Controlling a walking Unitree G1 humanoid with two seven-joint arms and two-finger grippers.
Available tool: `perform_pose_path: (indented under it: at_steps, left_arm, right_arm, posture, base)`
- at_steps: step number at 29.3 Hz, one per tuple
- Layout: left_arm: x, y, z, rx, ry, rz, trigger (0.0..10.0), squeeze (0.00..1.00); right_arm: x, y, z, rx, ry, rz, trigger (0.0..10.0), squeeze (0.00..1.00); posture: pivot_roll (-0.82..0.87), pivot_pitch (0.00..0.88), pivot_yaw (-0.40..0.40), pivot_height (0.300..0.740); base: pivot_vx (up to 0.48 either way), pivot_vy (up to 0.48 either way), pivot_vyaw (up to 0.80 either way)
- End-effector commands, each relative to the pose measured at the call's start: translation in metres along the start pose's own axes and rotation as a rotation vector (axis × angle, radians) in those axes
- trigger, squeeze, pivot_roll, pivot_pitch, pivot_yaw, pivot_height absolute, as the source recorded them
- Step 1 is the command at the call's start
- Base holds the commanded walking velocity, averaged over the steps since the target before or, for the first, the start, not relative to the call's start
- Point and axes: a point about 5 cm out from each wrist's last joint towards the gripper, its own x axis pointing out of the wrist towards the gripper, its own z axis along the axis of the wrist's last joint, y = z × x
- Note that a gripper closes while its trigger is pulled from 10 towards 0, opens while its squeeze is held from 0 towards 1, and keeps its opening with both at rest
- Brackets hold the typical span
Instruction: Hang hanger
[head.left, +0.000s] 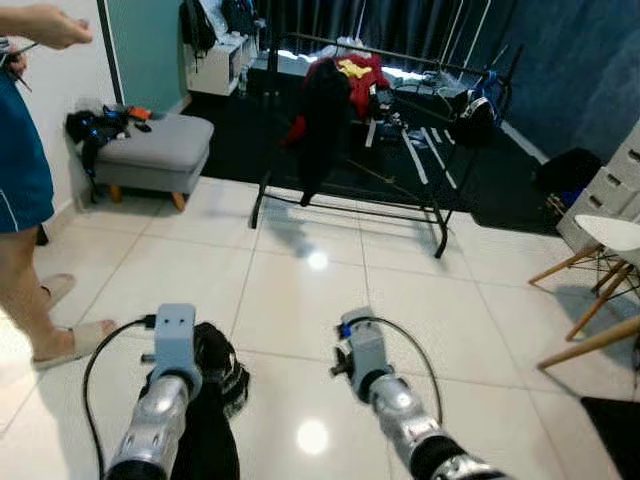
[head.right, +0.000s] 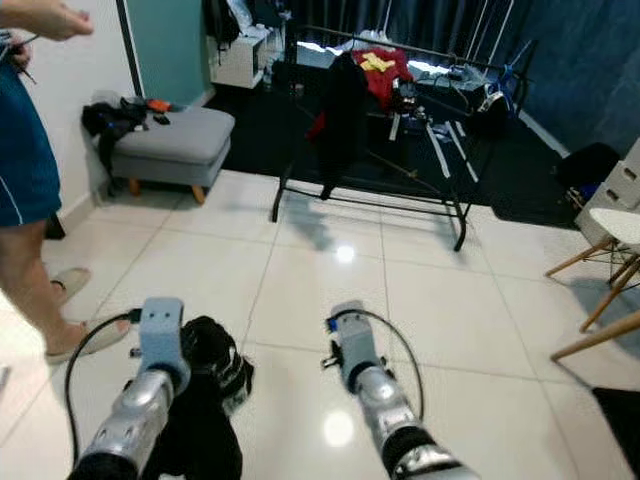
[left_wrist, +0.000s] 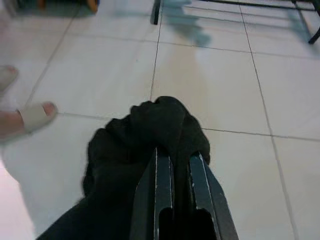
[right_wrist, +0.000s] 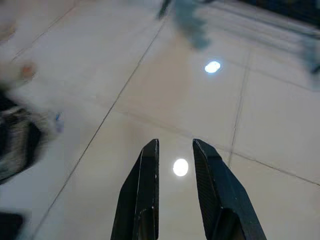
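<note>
a person (head.left: 25, 180) stands at the left by a grey stool (head.left: 155, 148). the left gripper (left_wrist: 176, 165) is clenched on a bundle of black clothing (left_wrist: 142, 145), held low over the tiled floor (head.left: 300, 290); no hanger can be made out in it. the clothes rack (head.left: 350, 130) lies straight ahead, well apart, its rail running crosswise, already draped with clothes. the right gripper (right_wrist: 175, 167) is parted, holding nothing.
</note>
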Motion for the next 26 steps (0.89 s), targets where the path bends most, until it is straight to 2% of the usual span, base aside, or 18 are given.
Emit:
perform_pose_path:
  at_steps: [1,3,5,12,20,24,25,26]
  left_arm:
    - [0.003,-0.013,0.009,-0.005,-0.046,-0.038,10.0,0.00]
    - [0.003,-0.013,0.009,-0.005,-0.046,-0.038,10.0,0.00]
    - [0.002,-0.017,0.007,-0.008,-0.036,-0.052,10.0,0.00]
    - [-0.001,-0.020,0.003,-0.008,-0.020,-0.066,10.0,0.00]
    - [-0.007,-0.014,-0.008,0.028,0.020,-0.053,10.0,0.00]
    - [-0.008,-0.013,-0.008,0.032,0.020,-0.051,10.0,0.00]
    - [-0.010,-0.010,-0.009,0.023,0.014,-0.027,10.0,0.00]
    - [-0.014,-0.007,-0.009,0.009,-0.002,0.008,10.0,0.00]
  right_arm:
    - [-0.006,-0.016,-0.008,0.039,-0.009,-0.098,10.0,0.00]
    - [-0.006,-0.016,-0.008,0.039,-0.009,-0.098,10.0,0.00]
    - [-0.012,-0.028,-0.013,0.070,-0.024,-0.158,10.0,0.00]
    - [-0.016,-0.029,-0.017,0.090,-0.038,-0.153,10.0,0.00]
    - [-0.009,0.001,-0.018,0.004,0.029,0.021,10.0,0.00]
    - [-0.009,0.005,-0.018,-0.007,0.033,0.042,10.0,0.00]
    - [-0.007,0.011,-0.015,-0.023,0.031,0.071,10.0,0.00]
    - [-0.005,0.016,-0.011,-0.039,0.026,0.097,10.0,0.00]
  posture:
    - [0.07,0.001,-0.006,0.740]
    - [0.07,0.001,-0.006,0.740]
    - [0.07,0.011,0.004,0.740]
    - [0.07,0.012,0.008,0.740]
    - [0.14,0.010,-0.090,0.740]
    - [0.15,0.011,-0.097,0.740]
    - [0.17,0.017,-0.141,0.740]
    - [0.16,0.017,-0.144,0.740]
  base:
    - [0.000,0.000,0.00]
    - [0.000,0.000,0.00]
    - [0.000,0.000,0.00]
    - [0.000,0.000,0.00]
    - [0.000,0.000,0.00]
    - [0.000,0.000,0.00]
    - [0.000,0.000,0.00]
    - [0.000,0.000,0.00]
